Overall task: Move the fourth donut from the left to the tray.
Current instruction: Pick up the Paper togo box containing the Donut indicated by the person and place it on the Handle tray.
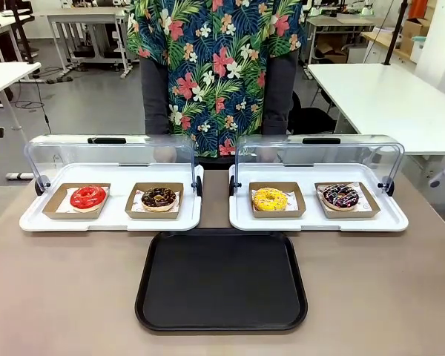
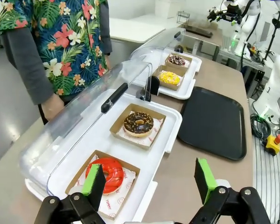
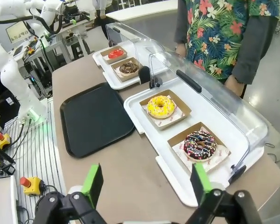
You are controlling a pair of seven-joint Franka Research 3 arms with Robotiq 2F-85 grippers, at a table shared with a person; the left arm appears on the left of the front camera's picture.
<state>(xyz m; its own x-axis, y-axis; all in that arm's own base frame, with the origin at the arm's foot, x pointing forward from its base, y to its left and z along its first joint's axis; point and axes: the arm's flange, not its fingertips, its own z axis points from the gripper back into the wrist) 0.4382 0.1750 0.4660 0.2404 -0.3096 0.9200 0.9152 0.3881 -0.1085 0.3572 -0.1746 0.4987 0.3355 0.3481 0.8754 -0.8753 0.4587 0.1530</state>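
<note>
The right gripper [image 3: 147,183] (fingers apart, like the left gripper's [image 2: 149,179]) should pinch the fourth donut [image 3: 199,145] by its cardboard holder [image 3: 181,134], sparing the glaze.

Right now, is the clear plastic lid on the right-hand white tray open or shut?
Open: the clear plastic lid is swung up and back, leaving the sprinkled chocolate donut uncovered in front.

White tables [image 1: 386,96] stand on a grey floor [image 1: 89,119] behind.
</note>
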